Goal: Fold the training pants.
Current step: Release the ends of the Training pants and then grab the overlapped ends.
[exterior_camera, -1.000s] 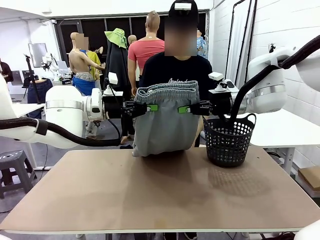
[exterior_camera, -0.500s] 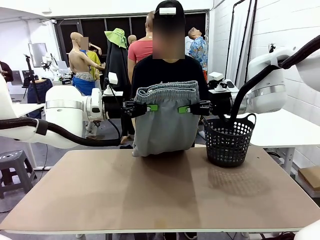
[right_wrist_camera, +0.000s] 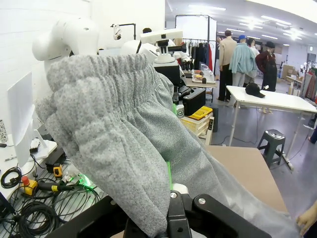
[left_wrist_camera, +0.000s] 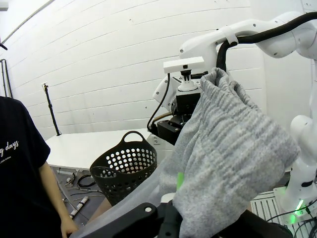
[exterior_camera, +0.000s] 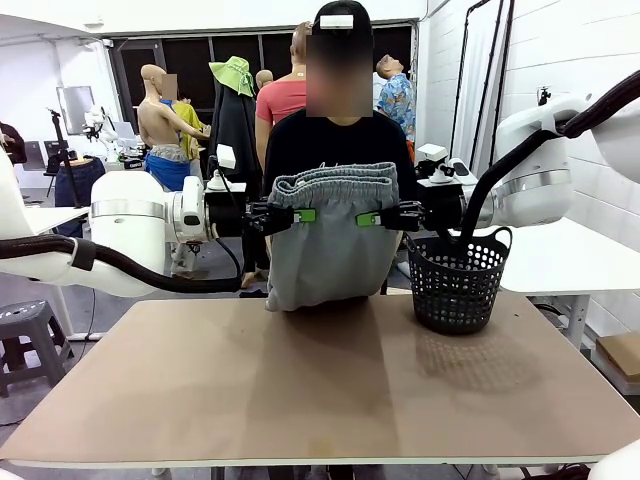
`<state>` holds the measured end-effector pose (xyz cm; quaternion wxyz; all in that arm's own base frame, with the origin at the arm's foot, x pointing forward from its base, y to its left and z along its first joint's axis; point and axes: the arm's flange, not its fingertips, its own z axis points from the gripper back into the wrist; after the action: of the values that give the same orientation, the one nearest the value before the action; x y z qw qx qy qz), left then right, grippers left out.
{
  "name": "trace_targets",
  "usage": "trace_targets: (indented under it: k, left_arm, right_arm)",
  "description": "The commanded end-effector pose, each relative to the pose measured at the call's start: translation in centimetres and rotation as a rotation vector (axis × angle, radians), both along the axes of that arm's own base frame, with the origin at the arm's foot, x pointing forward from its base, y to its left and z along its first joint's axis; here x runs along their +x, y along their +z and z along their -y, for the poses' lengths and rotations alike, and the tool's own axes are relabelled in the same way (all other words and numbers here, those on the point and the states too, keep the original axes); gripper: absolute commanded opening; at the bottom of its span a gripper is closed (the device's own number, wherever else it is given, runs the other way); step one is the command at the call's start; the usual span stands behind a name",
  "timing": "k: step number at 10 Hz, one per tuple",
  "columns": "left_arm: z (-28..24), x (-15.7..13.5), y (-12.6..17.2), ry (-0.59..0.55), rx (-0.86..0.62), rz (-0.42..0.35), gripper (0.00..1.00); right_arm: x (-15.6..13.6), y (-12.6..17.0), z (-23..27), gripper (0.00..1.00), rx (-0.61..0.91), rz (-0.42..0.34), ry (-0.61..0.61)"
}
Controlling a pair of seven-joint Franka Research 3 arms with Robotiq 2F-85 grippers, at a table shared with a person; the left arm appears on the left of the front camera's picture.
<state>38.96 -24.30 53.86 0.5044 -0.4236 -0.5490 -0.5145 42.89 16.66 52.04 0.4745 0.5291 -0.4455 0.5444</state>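
Training pants (exterior_camera: 330, 245), light grey soft fabric with gathered elastic waistband: held up above the far edge of the table, waistband uppermost.
Black two-finger left gripper (exterior_camera: 303, 215) with green pads is clamped on the left side of the pants just below the waistband; matching right gripper (exterior_camera: 368, 218) is clamped on the right side at the same height. The fabric hangs down between them in a folded bundle, its lower end reaching the far edge of the brown rectangular table (exterior_camera: 320, 400); whether it touches cannot be told. Black mesh plastic basket (exterior_camera: 458, 285) with handles stands upright at far right on the table, just beside the pants. Person in a black top (exterior_camera: 335, 140) stands behind the pants, at the far side.
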Motion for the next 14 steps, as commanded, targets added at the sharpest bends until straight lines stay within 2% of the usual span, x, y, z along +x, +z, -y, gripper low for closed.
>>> trace_targets:
  k: [1, 14]
  left_arm:
    - [0.01, -0.28, 0.34, 0.000, -0.019, -0.006, 0.00]
    - [0.01, -0.28, 0.34, 0.000, -0.019, -0.006, 0.00]
  right_arm:
    - [-0.18, 0.29, -0.10, 0.00, 0.024, -0.001, -0.009]
    - [-0.18, 0.29, -0.10, 0.00, 0.024, -0.001, -0.009]
